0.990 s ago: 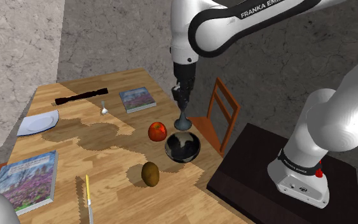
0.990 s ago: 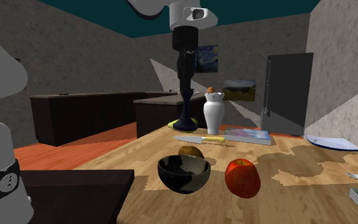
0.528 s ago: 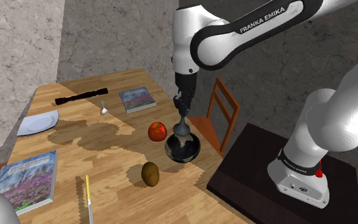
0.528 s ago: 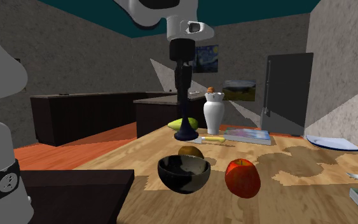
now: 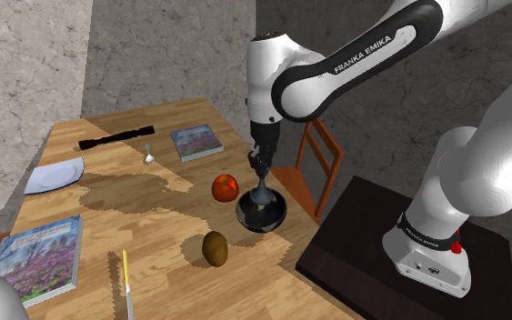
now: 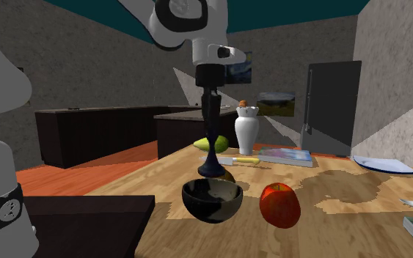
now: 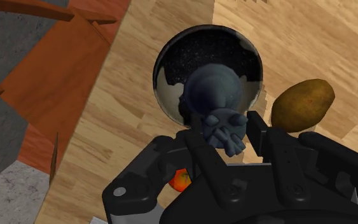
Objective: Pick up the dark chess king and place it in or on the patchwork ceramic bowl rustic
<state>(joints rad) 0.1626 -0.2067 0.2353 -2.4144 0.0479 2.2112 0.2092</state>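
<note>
Status: gripper (image 7: 225, 130) has its jaws drawn narrow onto the head of the dark chess king (image 5: 261, 189), clasping it from both sides. We read that as a firm hold, since the piece hangs upright, base down, with nothing under it. The king is directly above the bowl (image 6: 212, 201). In the wrist view its round base falls inside the outline of the bowl's mouth, a bit off toward the rim, not dead centre. Gripping at the top makes sense: the wide base is free to enter the bowl first and the fingers stay above the rim. In the second exterior view the base looks just above the bowl's rim. We cannot tell whether it touches the inside. The bowl is dark and glossy with pale patches and stands on the wooden table (image 5: 154, 232). The apple (image 5: 225, 187) is just beside the bowl and the brown oval fruit (image 7: 302, 105) is near it on another side. Both are apart from the bowl, so neither blocks the drop. We judge the carry done and release the remaining step. Open only once the base is low in the bowl, or the tall piece may tip on the curved wall, clip the rim or topple out. The chair (image 5: 322, 150) stands beyond the bowl, past the table edge, and is not in the way.
</note>
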